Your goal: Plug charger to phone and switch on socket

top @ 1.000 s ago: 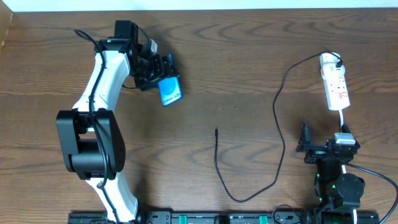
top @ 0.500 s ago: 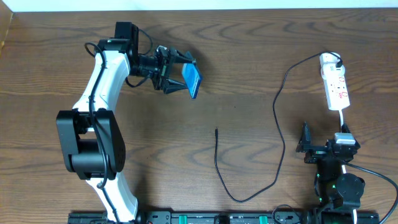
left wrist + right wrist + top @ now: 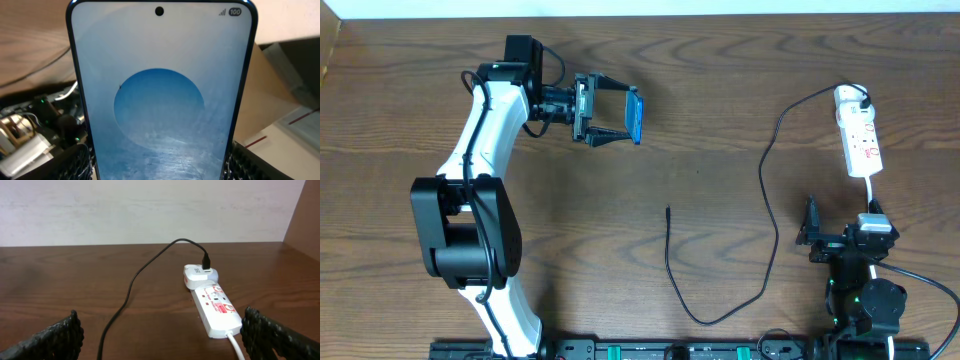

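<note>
At the upper left, the left gripper (image 3: 618,114) is part-open, clamped across the phone (image 3: 634,116), which it holds on edge. At the lower right, the right gripper (image 3: 812,232) gapes wide and empty. The charger (image 3: 667,240) trails from mid-frame to the socket (image 3: 858,135) at the upper right.

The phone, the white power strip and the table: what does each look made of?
The phone looks glass-fronted and glossy, with fine smudges and scratches catching the light; its dark rim could be metal or plastic. The power strip looks like smooth moulded white plastic with a slight sheen. The table shows dark brown wood grain with a matte finish; solid wood or laminate, I cannot tell.
</note>
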